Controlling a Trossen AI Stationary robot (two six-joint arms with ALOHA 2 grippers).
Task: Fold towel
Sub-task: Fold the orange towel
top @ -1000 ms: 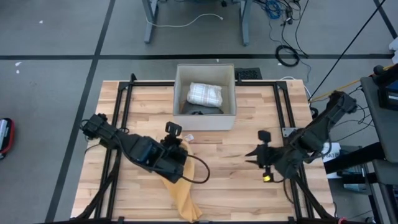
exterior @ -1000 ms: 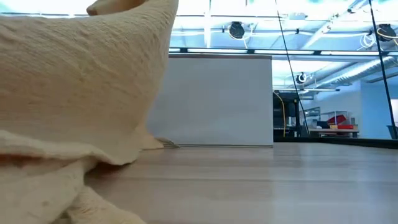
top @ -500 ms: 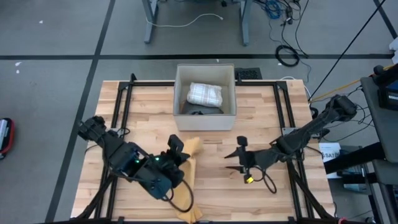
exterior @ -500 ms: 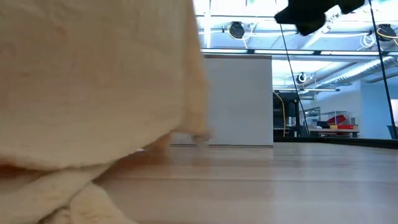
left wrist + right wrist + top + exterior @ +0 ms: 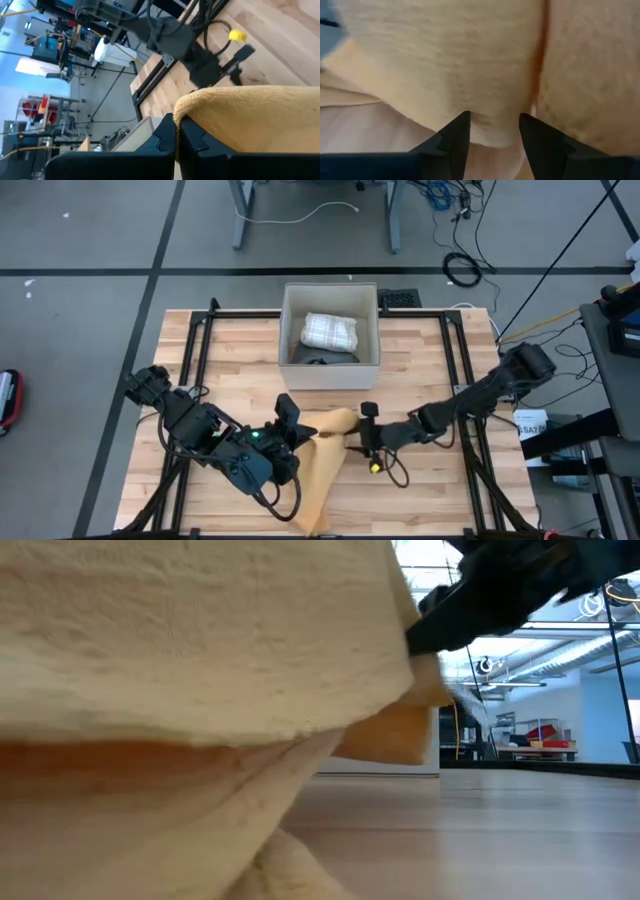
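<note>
A tan, coarsely woven towel (image 5: 322, 470) hangs in soft folds over the front middle of the pale wood-plank bench (image 5: 420, 360), its lifted edge pinched in the fully closed left hand (image 5: 291, 433). The right hand (image 5: 362, 438) reaches in from the right — its two dark, wedge-shaped fingers (image 5: 451, 137) parted around the towel's rounded corner, not clamped. Behind them stands a square white box (image 5: 366, 330) holding a checked cloth bundle (image 5: 330, 331).

Bench (image 5: 420, 360) evenly lit from overhead, soft shadows, towel (image 5: 180, 660) blurred close to lens, ceiling lights glaring beyond.
</note>
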